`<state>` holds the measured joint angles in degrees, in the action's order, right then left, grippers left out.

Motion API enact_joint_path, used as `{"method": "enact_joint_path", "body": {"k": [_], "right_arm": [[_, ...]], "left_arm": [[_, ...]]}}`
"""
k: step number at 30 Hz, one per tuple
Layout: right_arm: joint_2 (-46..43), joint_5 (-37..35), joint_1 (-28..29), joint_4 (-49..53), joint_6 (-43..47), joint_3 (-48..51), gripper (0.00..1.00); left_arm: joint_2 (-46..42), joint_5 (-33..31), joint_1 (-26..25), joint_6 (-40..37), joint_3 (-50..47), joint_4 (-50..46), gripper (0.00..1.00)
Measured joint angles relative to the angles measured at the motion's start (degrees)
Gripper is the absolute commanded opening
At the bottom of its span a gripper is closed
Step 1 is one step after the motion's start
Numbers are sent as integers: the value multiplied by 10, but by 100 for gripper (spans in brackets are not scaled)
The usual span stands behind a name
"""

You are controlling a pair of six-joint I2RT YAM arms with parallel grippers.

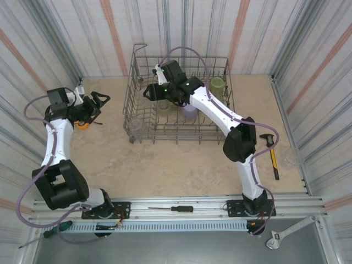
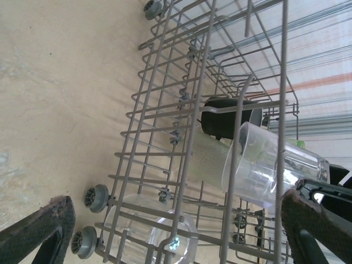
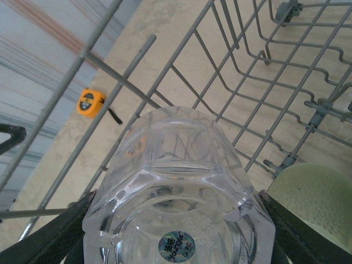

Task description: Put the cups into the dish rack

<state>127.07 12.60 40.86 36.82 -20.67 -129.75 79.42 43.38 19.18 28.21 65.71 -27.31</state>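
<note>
Placing underway: right gripper [image 3: 176,234] clamps clear cup [image 3: 179,181] inside dish rack [image 1: 179,136]; next, likely lower and release. Left gripper [image 1: 103,102] apart, empty.

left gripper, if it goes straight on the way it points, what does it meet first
Probably the dish rack's wire side wall, which the left gripper's open jaws face; depth is unclear.

Bright, even light all over. Only soft, pale shadows lie under the dish rack [image 1: 165,136]. Inside it, the clear cup [image 3: 176,192] shows small shiny spots.
</note>
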Motion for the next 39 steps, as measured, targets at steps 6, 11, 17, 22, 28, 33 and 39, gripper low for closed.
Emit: {"method": "enact_joint_path", "body": {"k": [6,11,17,22,28,33,39], "right_arm": [[47,-24,15,45,19,-68,0],[75,-36,20,71,23,-106,0],[90,-43,21,85,31,-115,0],[108,-54,26,91,36,-135,0],[127,-70,35,101,49,-149,0],[134,-83,42,104,64,-149,0],[150,-106,54,113,88,-167,9]], "left_arm": [[-7,-10,0,0,-9,-2,99],[-14,-12,0,0,-9,-1,99],[-14,-11,0,1,-14,1,99],[-14,-11,0,1,-16,1,99],[-14,-11,0,3,-17,1,99],[-14,-11,0,3,-17,1,99],[-14,-10,0,3,-17,1,98]]}}
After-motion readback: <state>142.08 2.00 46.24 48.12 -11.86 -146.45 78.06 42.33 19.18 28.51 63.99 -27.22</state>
